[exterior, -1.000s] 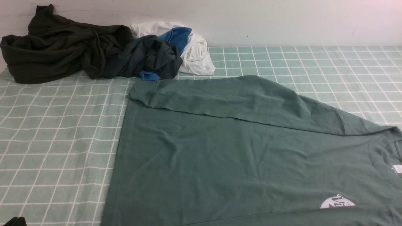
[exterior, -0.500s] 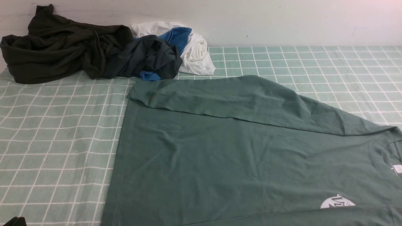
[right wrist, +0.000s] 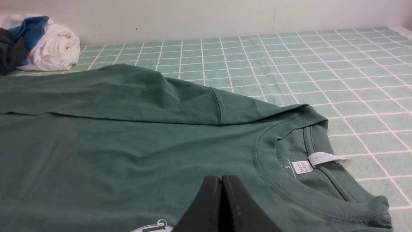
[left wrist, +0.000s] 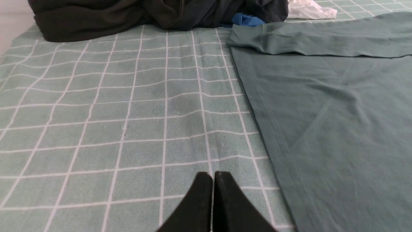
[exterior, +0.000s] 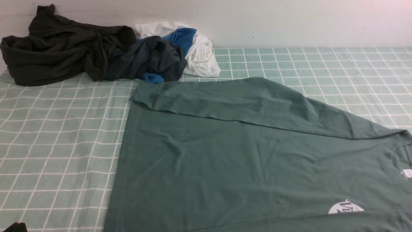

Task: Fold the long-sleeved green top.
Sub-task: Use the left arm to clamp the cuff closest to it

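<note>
The green top (exterior: 225, 161) lies spread on the bench (exterior: 64, 145), its far sleeve folded inward; the near side looks folded too. Halving the body seems left. Left gripper (left wrist: 213, 175) and right gripper (right wrist: 222, 178) are clenched, grasping nothing.

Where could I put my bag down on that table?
There's bare checkered cloth left of the green long-sleeved top, below the dark clothes pile. Another bare patch lies beyond the top's far sleeve, right of the white garment. It's crowded where that pile meets the sleeve's cuff.
</note>
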You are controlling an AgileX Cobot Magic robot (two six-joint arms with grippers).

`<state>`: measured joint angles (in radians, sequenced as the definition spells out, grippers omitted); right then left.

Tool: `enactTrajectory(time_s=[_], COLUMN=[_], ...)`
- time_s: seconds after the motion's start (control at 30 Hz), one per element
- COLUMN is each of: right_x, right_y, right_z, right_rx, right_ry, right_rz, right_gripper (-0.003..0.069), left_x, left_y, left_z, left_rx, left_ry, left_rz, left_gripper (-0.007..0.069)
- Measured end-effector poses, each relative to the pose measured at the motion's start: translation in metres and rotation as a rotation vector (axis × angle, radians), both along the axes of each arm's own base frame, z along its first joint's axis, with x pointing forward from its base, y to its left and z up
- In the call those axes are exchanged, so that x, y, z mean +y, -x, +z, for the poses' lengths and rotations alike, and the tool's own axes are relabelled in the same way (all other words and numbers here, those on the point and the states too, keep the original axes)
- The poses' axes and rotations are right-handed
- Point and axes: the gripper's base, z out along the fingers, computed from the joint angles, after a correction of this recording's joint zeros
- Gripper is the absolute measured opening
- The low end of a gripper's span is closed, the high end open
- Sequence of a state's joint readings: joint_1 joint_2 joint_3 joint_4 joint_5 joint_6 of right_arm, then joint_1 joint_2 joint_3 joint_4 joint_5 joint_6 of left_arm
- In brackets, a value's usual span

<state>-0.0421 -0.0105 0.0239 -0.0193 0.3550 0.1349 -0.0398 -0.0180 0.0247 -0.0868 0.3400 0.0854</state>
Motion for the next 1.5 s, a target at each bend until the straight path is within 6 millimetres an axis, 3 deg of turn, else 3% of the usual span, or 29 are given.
enactTrajectory(time_s=[0.17,0.23,0.37,0.4,0.43,0.6,0.7,0.8,0.97,1.03,1.1,1.17,1.23,1.27,1.3,1.37,1.5], right_x=[0.0,0.001,0.006,0.007,0.009,0.016,0.017,0.016,0.014,0.015,0.015,0.015,0.014,0.014,0.014,0.014,0.016], right_y=[0.0,0.0,0.0,0.0,0.0,0.0,0.0,-0.001,-0.001,0.0,0.002,0.003,-0.003,-0.005,-0.014,-0.023,-0.056], right_z=[0.0,0.0,0.0,0.0,0.001,0.005,0.007,0.008,0.009,0.013,0.032,0.045,0.071,0.072,0.09,0.1,0.12], right_rx=[0.0,-0.002,-0.008,-0.008,-0.008,-0.019,-0.036,-0.054,-0.078,-0.081,-0.123,-0.143,-0.123,-0.102,-0.041,0.03,0.364], right_ry=[-0.012,-0.065,-0.315,-0.331,-0.47,-0.85,-0.926,-0.873,-0.753,-0.67,-0.545,-0.476,-0.33,-0.312,-0.214,-0.164,-0.031], right_rz=[0.001,0.004,0.011,0.011,0.015,0.03,0.034,0.037,0.043,0.064,0.098,0.107,0.113,0.112,0.124,0.138,0.206], right_gripper=[-0.0014,-0.0014,-0.0014,-0.0014,-0.0014,-0.0014,-0.0014,-0.0014,-0.0014,-0.0014,-0.0014,-0.0014,-0.0014,-0.0014,-0.0014,-0.0014,-0.0014], left_x=[-0.003,-0.007,-0.014,-0.014,-0.016,-0.016,-0.017,-0.017,-0.017,-0.018,-0.02,-0.021,-0.022,-0.023,-0.022,-0.022,-0.012], left_y=[0.0,0.0,0.001,0.001,0.001,0.0,0.0,0.0,0.001,0.005,0.006,0.004,-0.005,-0.008,-0.017,-0.025,-0.053], left_z=[0.0,0.0,0.004,0.004,0.006,0.009,0.009,0.009,0.016,0.037,0.06,0.068,0.085,0.085,0.096,0.1,0.125], left_rx=[0.006,0.019,0.044,0.043,0.044,0.031,0.033,0.032,0.007,-0.052,-0.074,-0.053,0.061,0.087,0.197,0.292,0.561], left_ry=[0.115,0.287,0.632,0.645,0.734,0.831,0.851,0.85,0.774,0.674,0.579,0.524,0.361,0.347,0.217,0.142,-0.129], left_rz=[-0.002,-0.001,-0.003,-0.004,-0.006,-0.002,0.0,0.0,-0.031,-0.085,-0.123,-0.134,-0.157,-0.156,-0.173,-0.184,-0.199], left_gripper=[-0.0003,-0.0003,-0.0003,-0.0003,-0.0003,-0.0003,-0.0003,-0.0003,-0.0003,-0.0003,-0.0003,-0.0003,-0.0003,-0.0003,-0.0003,-0.0003,-0.0003])
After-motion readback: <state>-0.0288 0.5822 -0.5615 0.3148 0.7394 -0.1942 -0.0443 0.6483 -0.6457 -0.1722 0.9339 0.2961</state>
